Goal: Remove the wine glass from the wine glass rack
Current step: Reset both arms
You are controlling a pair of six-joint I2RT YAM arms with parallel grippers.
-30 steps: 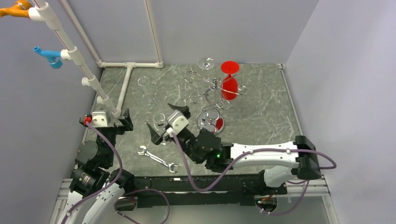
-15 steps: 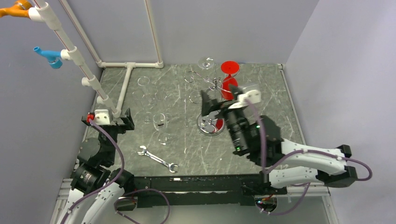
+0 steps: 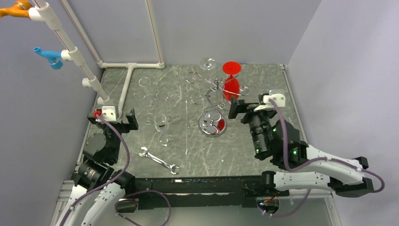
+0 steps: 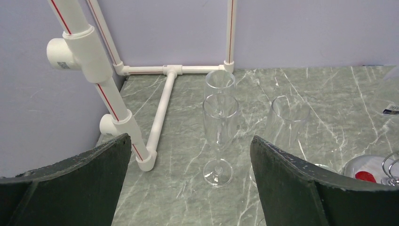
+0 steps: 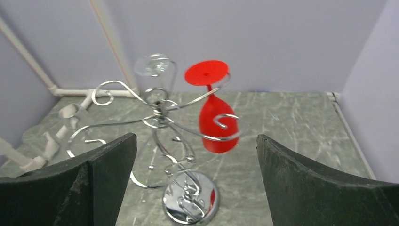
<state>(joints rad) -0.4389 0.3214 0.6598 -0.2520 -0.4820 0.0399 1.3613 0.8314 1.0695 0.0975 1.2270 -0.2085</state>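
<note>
Near side of the wine glass rack point(image 3: 212, 125), off to its left, there's a wrench point(image 3: 159, 160) lying flat. The left gripper point(image 3: 112, 123) is well left of the rack, jaws spread, holding nothing. The right gripper point(image 3: 244, 112) is just right of it, wide open too and empty. The red wine glass point(image 5: 216, 127) hangs upside down on the rack's far-right arm.

The left hand point(image 4: 190, 140) holds its dark fingers point(image 4: 75, 188) wide apart above the green marbled tabletop point(image 4: 329, 94). Four clear glasses point(image 4: 219, 122) stand upright ahead, with a white pipe frame point(image 4: 162, 106) at left.
</note>
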